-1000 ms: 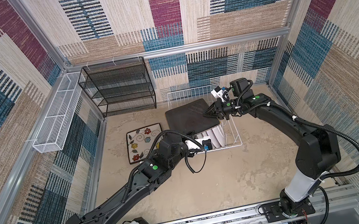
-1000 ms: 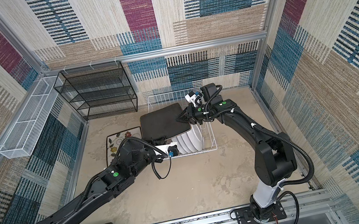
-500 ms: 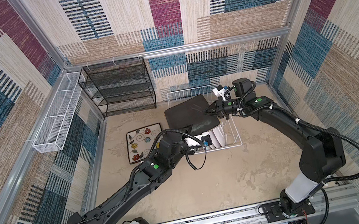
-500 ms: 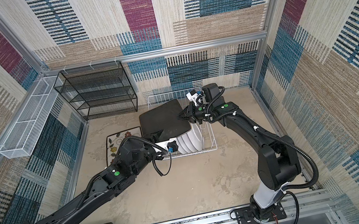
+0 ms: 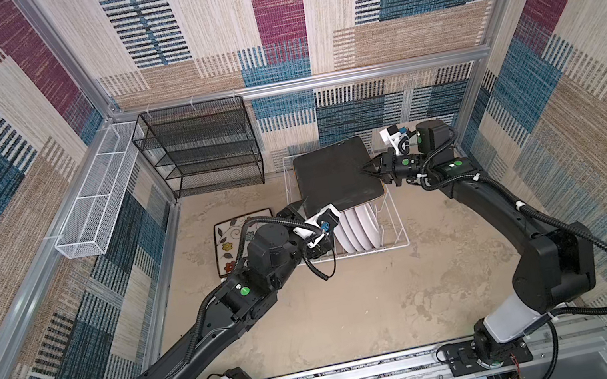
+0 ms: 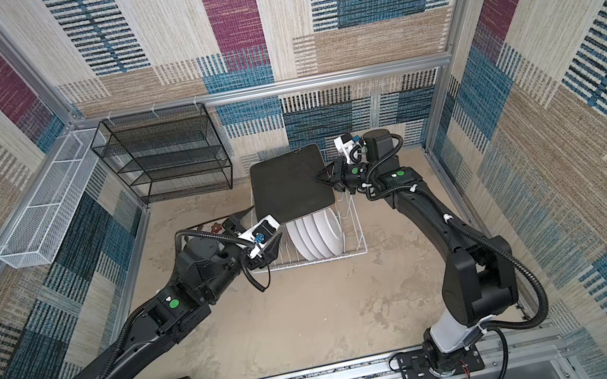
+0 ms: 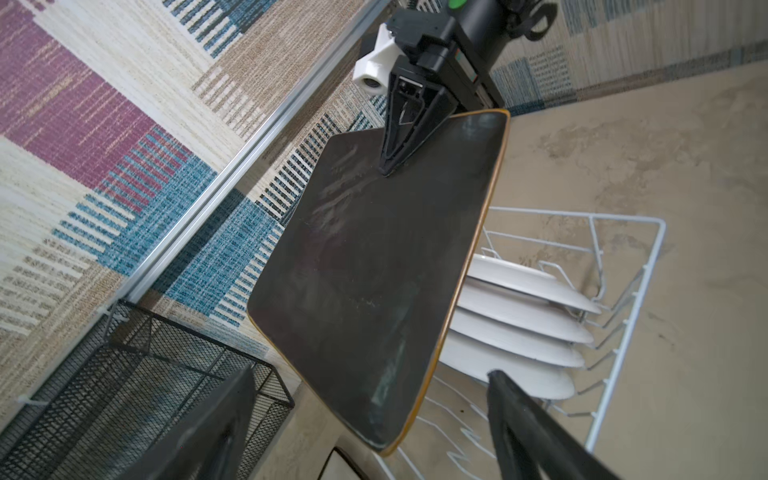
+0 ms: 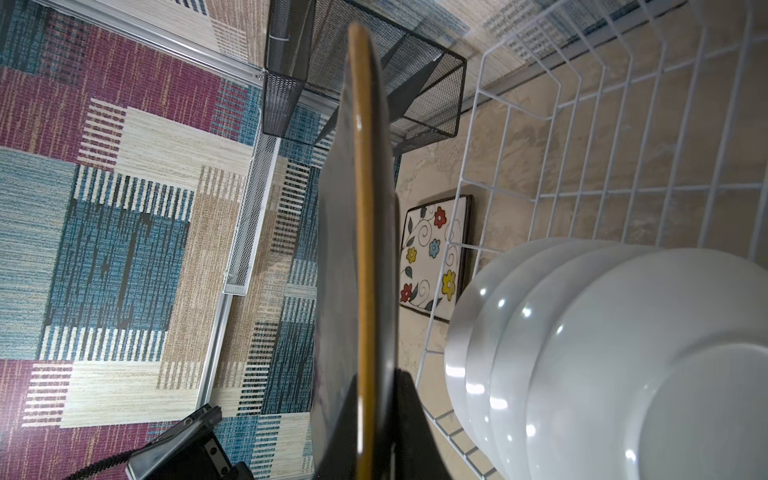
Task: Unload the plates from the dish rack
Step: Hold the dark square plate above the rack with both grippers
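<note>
My right claw (image 5: 372,172) is pinching the square plate (image 5: 337,176) at the middle of its right edge. One finger (image 7: 399,137) lies flat on the black back, and the other is hidden under it. The right wrist view shows that plate edge-on between my fingers, a thin slab with an ochre rim (image 8: 365,208).

In both top views the plate hangs over the far half of the rack (image 5: 394,225). It is tipped so its matte, smudged back faces up towards the camera and its flowered side faces down. It is nearly square with rounded corners, so I see no clear long axis.

My left claw (image 7: 372,372) is spread wide. The plate's near corner shows between its fingers (image 7: 523,424), and I cannot tell whether they touch it.

Four round plates (image 6: 318,234), glossy white, stand on edge in the near half of the rack. They are packed close and lean the same way. The rack is thin white wire with upright tines.

A second square plate (image 8: 432,257) lies flat on the table (image 5: 358,316) left of the rack. Its cream face is up, showing red, blue and yellow flowers.

A black mesh shelf (image 5: 202,149) stands against the back wall. A long white mesh basket (image 5: 94,206) hangs on the left rail.
</note>
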`<state>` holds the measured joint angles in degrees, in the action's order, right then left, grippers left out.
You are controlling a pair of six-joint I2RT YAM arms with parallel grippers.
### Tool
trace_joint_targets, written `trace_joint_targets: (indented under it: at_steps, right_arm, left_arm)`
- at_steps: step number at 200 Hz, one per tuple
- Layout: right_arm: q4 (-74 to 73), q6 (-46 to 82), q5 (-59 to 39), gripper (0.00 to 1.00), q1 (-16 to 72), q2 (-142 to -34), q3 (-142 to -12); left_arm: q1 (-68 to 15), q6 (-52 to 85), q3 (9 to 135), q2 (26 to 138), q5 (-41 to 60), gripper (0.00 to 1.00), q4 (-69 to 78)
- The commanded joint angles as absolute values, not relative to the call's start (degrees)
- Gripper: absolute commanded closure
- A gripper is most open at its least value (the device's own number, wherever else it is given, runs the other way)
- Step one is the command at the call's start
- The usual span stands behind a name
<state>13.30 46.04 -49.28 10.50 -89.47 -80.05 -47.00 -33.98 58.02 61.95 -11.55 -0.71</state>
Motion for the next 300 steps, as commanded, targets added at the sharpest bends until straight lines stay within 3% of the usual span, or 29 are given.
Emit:
trace_joint_targets:
  at_steps: [1,40,91,145,248,270,300]
  right_arm:
    - [5.85,45.8,-49.2,1.0,10.2,-87.6,-79.36]
    - [2.9,46.12,-45.13,1.0,10.02,-83.67,-74.83]
    - [0.09,45.52,-43.02,1.0,10.01,-79.48,-70.1]
    - [-1.88,44.87,-44.18,1.0,10.02,-77.88,-67.81]
    - [-5.92,44.43,-47.11,1.0,10.02,-78.19,-65.5]
    - [-7.74,45.51,-49.02,1.0,10.02,-78.96,-65.09]
    - [-9.4,46.68,-51.41,1.0,10.02,-80.21,-64.94]
  left_arm:
    - [-45.66,-18.39,60.85,61.36,-8.75,0.1,-4.66]
    - [-39.44,2.75,64.05,61.38,-3.04,0.09,-6.83]
    - [-26.8,25.33,64.95,63.88,11.6,0.09,-6.65]
    - [-21.6,35.87,66.04,70.91,22.38,0.09,-6.01]
    - [-21.29,46.01,72.71,88.51,42.61,0.14,-0.54]
    - [-21.44,47.17,73.64,90.48,44.22,0.19,0.42]
    - [-21.53,47.85,75.39,92.61,48.03,0.32,0.87]
